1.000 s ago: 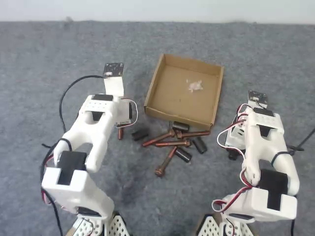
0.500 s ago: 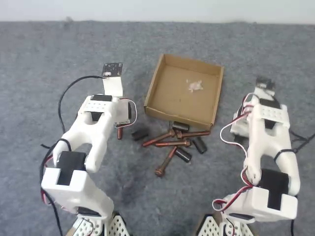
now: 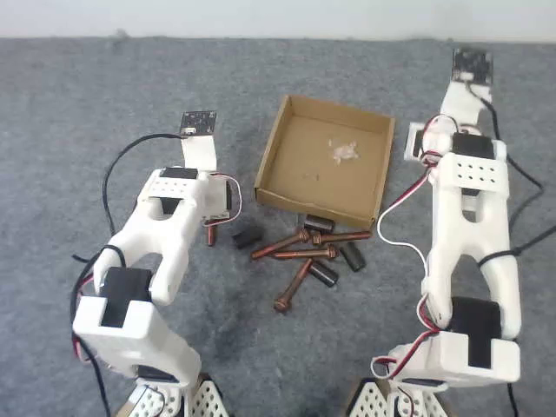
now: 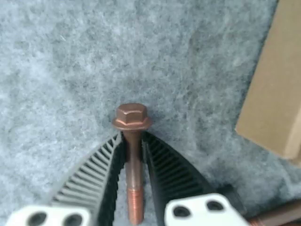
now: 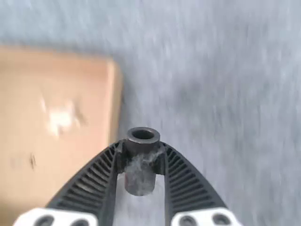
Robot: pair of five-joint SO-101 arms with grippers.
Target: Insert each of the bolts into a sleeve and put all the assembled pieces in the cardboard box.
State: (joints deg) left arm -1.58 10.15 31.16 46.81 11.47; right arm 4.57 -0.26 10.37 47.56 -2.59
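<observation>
Bolt (image 4: 132, 118) clamped by its shank in your left hand (image 4: 132, 138), near the box (image 3: 271, 148), on its left; sleeve (image 5: 139, 165) pinched in your right hand (image 5: 141, 147) just beside the box's right wall. Bring them together, line shank with bore, push straight.

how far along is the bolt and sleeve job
Done: nothing; the cardboard box holds just a white scrap. In hand: the left gripper is shut on a bolt, the right gripper on a sleeve, not yet joined. Left: loose bolts and loose sleeves lie on the carpet by the box.
</observation>
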